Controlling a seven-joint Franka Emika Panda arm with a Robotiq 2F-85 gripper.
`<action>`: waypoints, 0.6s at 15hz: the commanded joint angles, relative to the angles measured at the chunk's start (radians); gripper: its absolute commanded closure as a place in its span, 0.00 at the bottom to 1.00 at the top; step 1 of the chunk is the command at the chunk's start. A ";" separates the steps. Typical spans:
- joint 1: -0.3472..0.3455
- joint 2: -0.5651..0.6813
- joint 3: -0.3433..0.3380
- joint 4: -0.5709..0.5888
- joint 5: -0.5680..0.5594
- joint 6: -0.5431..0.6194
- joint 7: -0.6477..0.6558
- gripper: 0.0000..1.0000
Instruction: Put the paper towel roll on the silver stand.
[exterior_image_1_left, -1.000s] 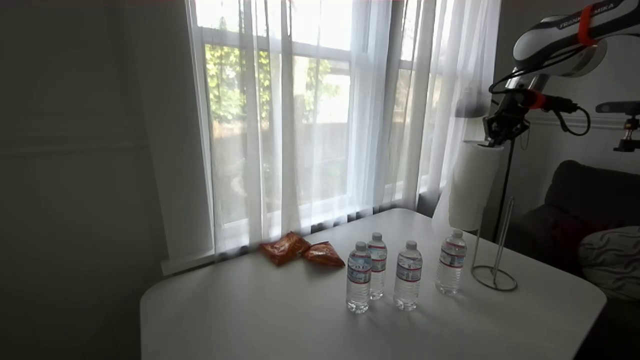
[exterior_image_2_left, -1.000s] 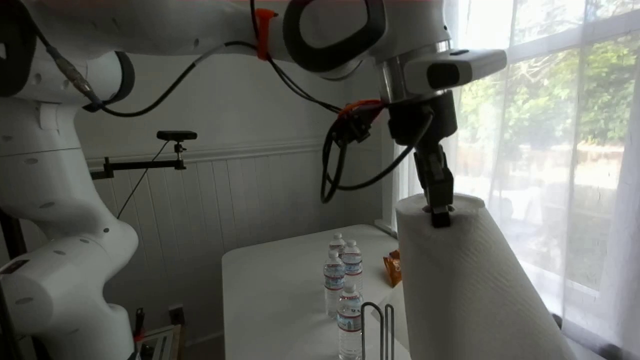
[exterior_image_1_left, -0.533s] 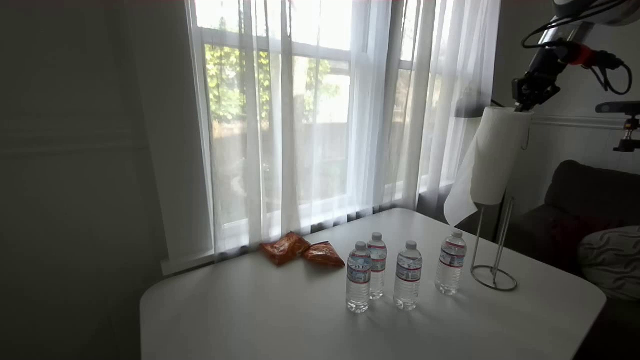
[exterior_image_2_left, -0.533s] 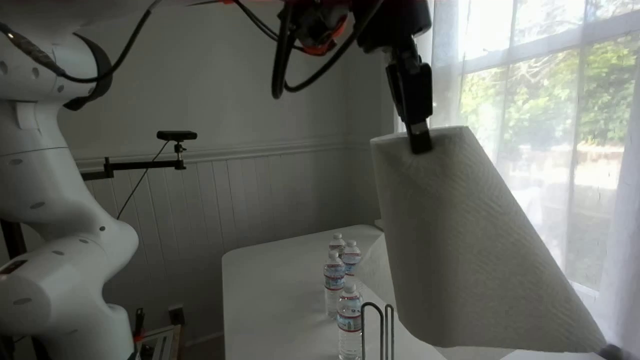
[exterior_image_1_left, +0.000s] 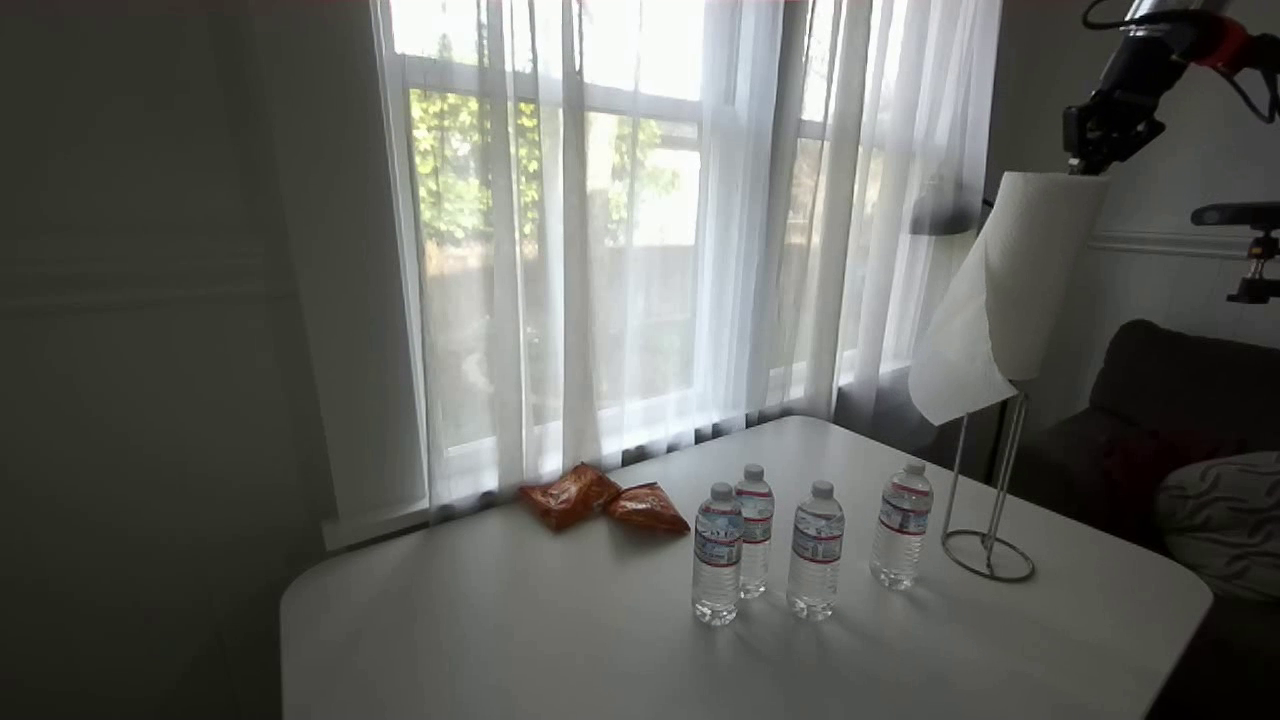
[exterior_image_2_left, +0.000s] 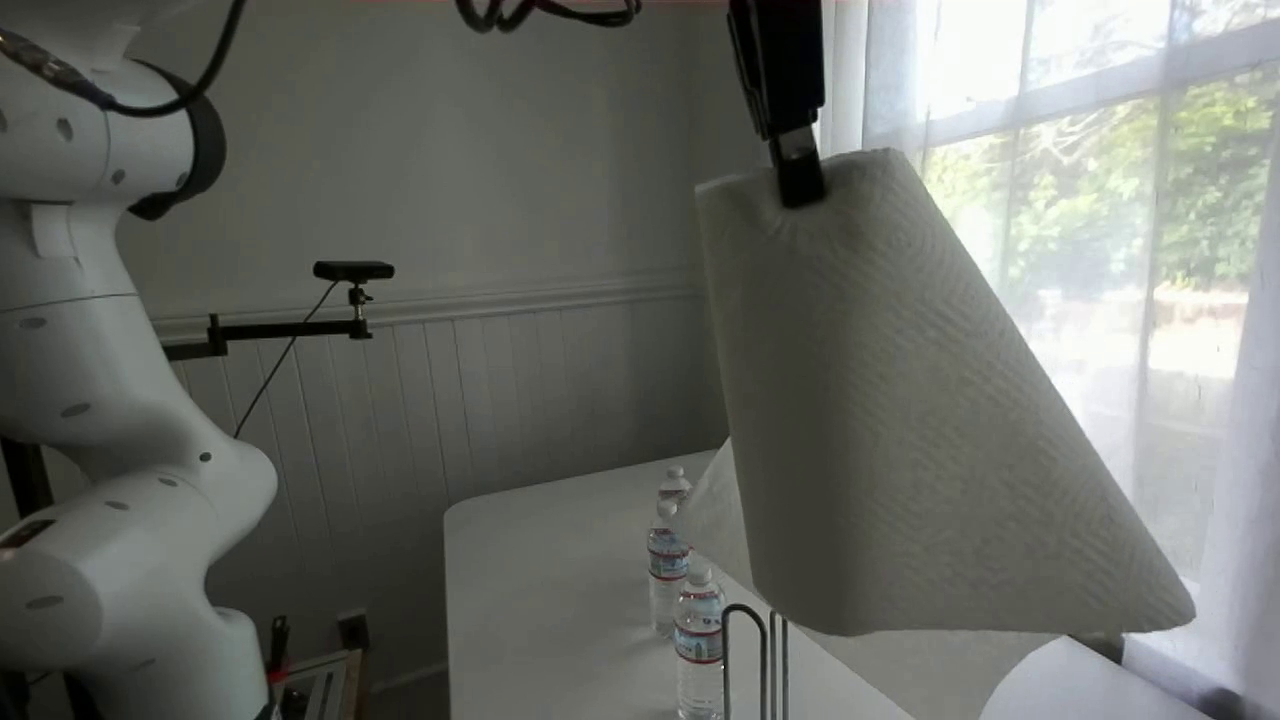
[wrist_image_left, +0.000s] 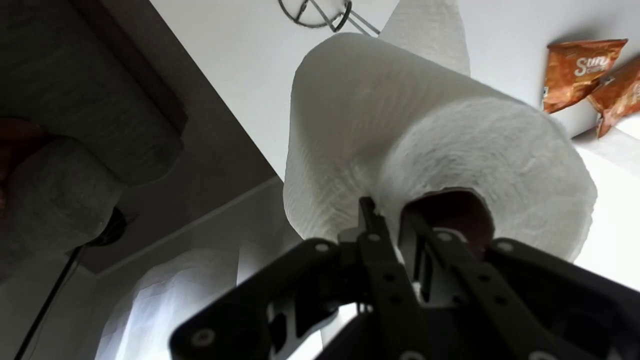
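Plainly, the gripper (wrist_image_left: 390, 212) pinched the paper towel roll (wrist_image_left: 525, 150) by its wall, one finger in the core (wrist_image_left: 457, 215). Below the gripper stood the silver stand (exterior_image_1_left: 1005, 475), then four water bottles (exterior_image_1_left: 816, 555) farther off. The roll hung higher than before.

A living area in a home, by its furnishings. Sheer curtains (exterior_image_1_left: 750, 220) hang over sash windows (exterior_image_1_left: 660, 180), with foliage (exterior_image_2_left: 1210, 190) beyond. Beadboard wainscoting (exterior_image_2_left: 560, 400) runs along the wall (exterior_image_2_left: 520, 150) under a chair rail (exterior_image_2_left: 560, 292). Past the white tabletop (exterior_image_1_left: 480, 620) are a dark upholstered seat (exterior_image_1_left: 1190, 375), a patterned cushion (exterior_image_1_left: 1225, 520) and a dark-shaded lamp (exterior_image_1_left: 942, 216). The tabletop holds Sun Chips bags (wrist_image_left: 577, 75) and water bottles (exterior_image_1_left: 717, 560).
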 joint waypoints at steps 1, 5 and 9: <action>0.000 0.013 -0.012 0.086 0.004 -0.108 -0.054 0.97; -0.012 0.022 -0.034 0.105 0.000 -0.174 -0.105 0.97; -0.025 0.034 -0.078 0.134 0.006 -0.218 -0.177 0.97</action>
